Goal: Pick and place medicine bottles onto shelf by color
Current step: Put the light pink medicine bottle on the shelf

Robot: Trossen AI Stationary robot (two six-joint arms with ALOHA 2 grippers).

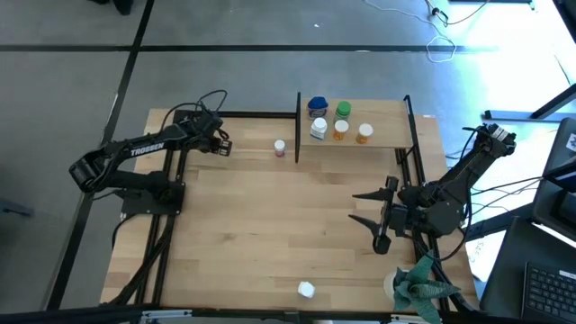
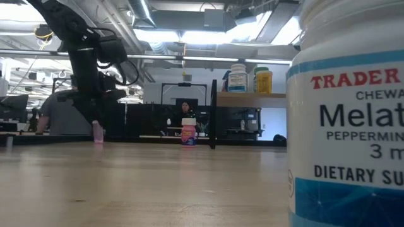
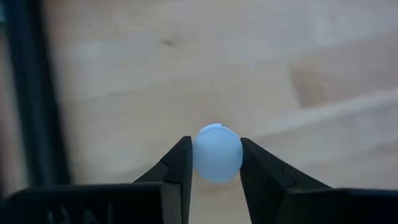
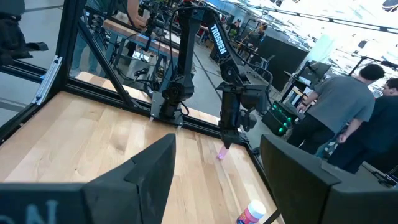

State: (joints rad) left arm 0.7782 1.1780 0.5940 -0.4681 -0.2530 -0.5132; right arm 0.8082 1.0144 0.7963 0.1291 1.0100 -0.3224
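Observation:
My left gripper is at the table's far left, slanting down, shut on a small pink bottle with a pale round cap. A second pink bottle stands on the table just left of the shelf. Several bottles stand on the shelf board: blue, green, white and two orange. A white bottle stands near the front edge. My right gripper hangs open above the table's right half, with nothing between its fingers. My left gripper pinches the pink bottle's round cap between its two fingers, one on each opposite side. The fingers come from above, slanting down. The bottle is slightly tilted under them; whether it is lifted I cannot tell.
A green paper-like plant lies at the near right corner. Thin black uprights stand at both ends of the shelf. Bare wood fills the table's middle. People stand in the room beyond the table.

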